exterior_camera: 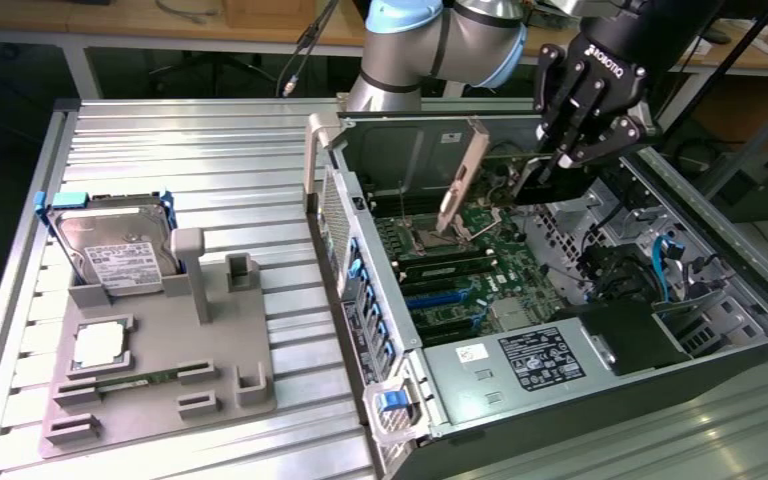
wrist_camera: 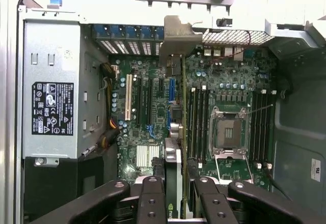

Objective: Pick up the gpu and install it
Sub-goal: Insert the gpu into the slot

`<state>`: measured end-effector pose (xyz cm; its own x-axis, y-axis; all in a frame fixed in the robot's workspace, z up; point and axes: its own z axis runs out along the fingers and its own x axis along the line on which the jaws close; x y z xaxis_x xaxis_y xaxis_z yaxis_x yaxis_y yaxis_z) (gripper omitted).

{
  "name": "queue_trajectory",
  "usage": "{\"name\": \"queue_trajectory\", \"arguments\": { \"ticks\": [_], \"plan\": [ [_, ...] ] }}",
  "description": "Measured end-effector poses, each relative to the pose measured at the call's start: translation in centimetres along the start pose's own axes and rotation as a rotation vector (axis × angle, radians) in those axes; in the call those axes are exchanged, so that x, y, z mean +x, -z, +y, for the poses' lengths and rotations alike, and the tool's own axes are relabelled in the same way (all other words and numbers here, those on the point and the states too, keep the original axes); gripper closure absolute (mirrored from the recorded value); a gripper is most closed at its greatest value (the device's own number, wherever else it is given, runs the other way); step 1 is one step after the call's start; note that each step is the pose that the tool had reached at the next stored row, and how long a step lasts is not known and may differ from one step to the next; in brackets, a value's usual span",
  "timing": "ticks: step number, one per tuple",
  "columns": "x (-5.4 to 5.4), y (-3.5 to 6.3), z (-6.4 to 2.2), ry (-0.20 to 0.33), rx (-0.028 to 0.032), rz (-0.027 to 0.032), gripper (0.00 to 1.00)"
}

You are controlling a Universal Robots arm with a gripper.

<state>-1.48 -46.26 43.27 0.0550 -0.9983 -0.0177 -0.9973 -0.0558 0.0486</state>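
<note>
The end effector is pinched on the edge of the gpu. The card hangs on edge below the fingers, inside the open computer case and over the motherboard. Its silver bracket lies at the end farthest from the end effector, near the case's rear slot wall. Slot contact cannot be determined.

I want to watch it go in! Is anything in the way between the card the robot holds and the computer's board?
Nothing visible is. The gripper holds the gpu inside the open case, and the slots on the motherboard under it look free.
</note>
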Motion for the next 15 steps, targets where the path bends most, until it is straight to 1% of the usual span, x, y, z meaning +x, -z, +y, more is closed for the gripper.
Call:
{"name": "queue_trajectory", "arguments": {
  "ticks": [7,15],
  "plan": [
    [0.0,0.0,0.0,0.05,-0.0009,0.0024,0.73],
    [0.0,-0.09,0.0,0.05,-0.0009,0.0023,0.73]
  ]
}}
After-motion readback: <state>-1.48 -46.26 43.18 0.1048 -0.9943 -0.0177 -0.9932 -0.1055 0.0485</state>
